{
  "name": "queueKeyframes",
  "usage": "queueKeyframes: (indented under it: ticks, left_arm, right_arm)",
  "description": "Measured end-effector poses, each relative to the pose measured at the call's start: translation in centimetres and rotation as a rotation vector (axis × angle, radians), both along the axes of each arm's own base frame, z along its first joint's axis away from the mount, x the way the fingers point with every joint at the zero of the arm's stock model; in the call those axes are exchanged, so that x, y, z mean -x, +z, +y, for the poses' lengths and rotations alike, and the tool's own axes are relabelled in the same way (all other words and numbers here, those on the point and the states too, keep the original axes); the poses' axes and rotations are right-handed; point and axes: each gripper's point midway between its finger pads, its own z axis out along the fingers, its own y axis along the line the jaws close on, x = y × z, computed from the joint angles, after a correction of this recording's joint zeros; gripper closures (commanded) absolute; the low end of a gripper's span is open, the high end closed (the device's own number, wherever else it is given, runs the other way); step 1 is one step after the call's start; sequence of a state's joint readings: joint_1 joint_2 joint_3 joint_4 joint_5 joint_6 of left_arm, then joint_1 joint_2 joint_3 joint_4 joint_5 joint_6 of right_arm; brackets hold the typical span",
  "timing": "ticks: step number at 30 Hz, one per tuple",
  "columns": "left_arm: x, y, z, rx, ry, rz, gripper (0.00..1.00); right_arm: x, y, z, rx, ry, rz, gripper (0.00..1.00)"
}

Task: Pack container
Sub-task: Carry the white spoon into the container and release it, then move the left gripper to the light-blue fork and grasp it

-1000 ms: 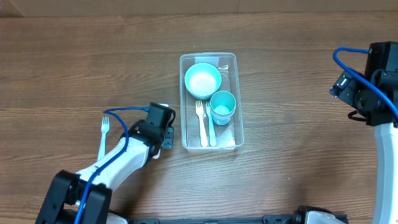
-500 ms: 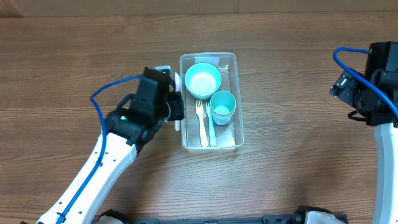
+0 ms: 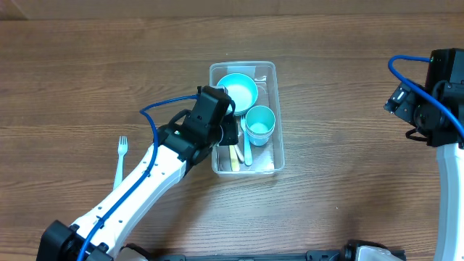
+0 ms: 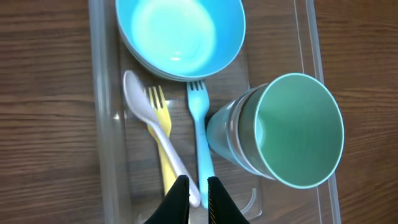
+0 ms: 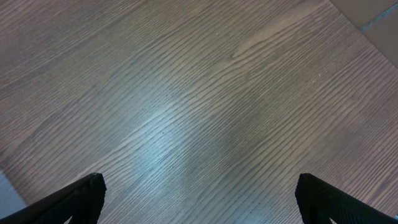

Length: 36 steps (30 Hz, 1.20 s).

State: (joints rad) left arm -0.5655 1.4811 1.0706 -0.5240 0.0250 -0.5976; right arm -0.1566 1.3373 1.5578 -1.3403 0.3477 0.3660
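Observation:
The clear container point(image 3: 243, 66) stands mid-table. It holds a teal bowl point(image 3: 237, 92), stacked teal cups point(image 3: 259, 123), a blue fork point(image 4: 198, 130) and a yellow fork point(image 4: 163, 146). My left gripper point(image 3: 230, 135) is over the container's near left part. In the left wrist view its jaws point(image 4: 198, 182) are nearly closed and empty above a white spoon point(image 4: 155, 127), which lies over the yellow fork inside the container point(image 4: 99, 124). My right gripper point(image 5: 199, 186) is wide open and empty over bare wood at the far right.
A pale fork point(image 3: 119, 161) lies on the wooden table left of the container. The right arm point(image 3: 428, 101) stays at the table's right edge. A cardboard edge shows at the top corner of the right wrist view.
My left arm carried the white spoon from the table left of the container, over the rim, and into the container beside the forks. The right arm has not moved.

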Motion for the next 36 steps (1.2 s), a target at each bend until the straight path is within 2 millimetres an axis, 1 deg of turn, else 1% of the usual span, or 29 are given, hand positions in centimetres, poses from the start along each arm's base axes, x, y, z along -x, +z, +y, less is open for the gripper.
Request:
queueKeyframes:
  ticks: [2, 3, 4, 5, 6, 7, 9, 12, 15, 18, 19, 21, 22, 23, 26, 28, 29, 30, 32, 35, 36]
  left_arm:
    - [0.5, 0.9, 1.1, -0.029, 0.025, -0.012, 0.77]
    - [1.5, 1.1, 3.0, -0.099, 0.063, -0.001, 0.69]
    - [2.2, 1.8, 5.0, -0.162, 0.105, -0.013, 0.58]
    - [3.1, 2.2, 7.2, -0.230, 0.146, -0.006, 0.49]
    - [3.7, 2.7, 9.2, -0.281, 0.190, -0.003, 0.44]
    - [4.5, 2.9, 11.5, -0.337, 0.232, 0.018, 0.41]
    - [5.5, 2.7, 16.0, -0.430, 0.340, 0.077, 0.39]
    - [7.2, 2.1, 20.9, -0.496, 0.473, 0.188, 0.36]
    - [8.4, 1.8, 25.5, -0.513, 0.629, 0.268, 0.35]
    - [9.6, 1.7, 29.4, -0.502, 0.786, 0.319, 0.37]
    - [10.6, 1.3, 31.2, -0.498, 0.859, 0.351, 0.37]
    - [10.9, 0.5, 32.4, -0.491, 0.910, 0.352, 0.37]
    - [11.4, -0.5, 32.8, -0.493, 0.929, 0.373, 0.37]
    - [11.8, -2.1, 33.3, -0.496, 0.942, 0.383, 0.37]
    - [12.6, -5.5, 33.8, -0.530, 0.925, 0.392, 0.35]
    - [13.3, -7.1, 33.9, -0.548, 0.918, 0.397, 0.35]
    - [13.1, -7.8, 34.0, -0.550, 0.923, 0.377, 0.34]
    - [12.4, -8.1, 34.2, -0.546, 0.927, 0.333, 0.34]
    - [11.5, -8.3, 34.4, -0.549, 0.914, 0.292, 0.33]
    - [11.0, -8.8, 34.6, -0.563, 0.886, 0.267, 0.30]
    - [10.8, -9.2, 34.7, -0.569, 0.877, 0.277, 0.28]
  right_arm:
    - [0.0, 0.0, 0.0, 0.000, 0.000, 0.000, 0.00]
    - [0.0, 0.0, 0.0, -0.001, 0.000, -0.001, 0.00]
    - [0.0, 0.0, 0.0, -0.001, 0.000, -0.002, 0.00]
    - [0.0, 0.0, 0.0, 0.000, 0.000, -0.001, 0.00]
    - [0.0, 0.0, 0.0, 0.000, 0.000, -0.002, 0.00]
    - [0.0, 0.0, 0.0, 0.000, 0.000, -0.001, 0.00]
    - [0.0, 0.0, 0.0, 0.000, 0.000, -0.001, 0.00]
    - [0.0, 0.0, 0.0, 0.000, 0.000, -0.001, 0.00]
    - [0.0, 0.0, 0.0, 0.000, 0.000, -0.001, 0.00]
    - [0.0, 0.0, 0.0, 0.000, 0.000, -0.001, 0.00]
    - [0.0, 0.0, 0.0, 0.000, 0.000, -0.001, 0.00]
    - [0.0, 0.0, 0.0, 0.000, 0.000, 0.000, 0.00]
    - [0.0, 0.0, 0.0, 0.000, 0.000, -0.001, 0.00]
    - [0.0, 0.0, 0.0, -0.001, 0.000, -0.001, 0.00]
    - [0.0, 0.0, 0.0, 0.000, 0.000, -0.002, 0.00]
    - [0.0, 0.0, 0.0, 0.000, 0.000, -0.001, 0.00]
    - [0.0, 0.0, 0.0, 0.000, 0.000, -0.001, 0.00]
    - [0.0, 0.0, 0.0, -0.001, 0.000, -0.001, 0.00]
    - [0.0, 0.0, 0.0, -0.001, 0.000, -0.001, 0.00]
    - [0.0, 0.0, 0.0, 0.000, 0.000, -0.001, 0.00]
    - [0.0, 0.0, 0.0, -0.001, 0.000, -0.001, 0.00]
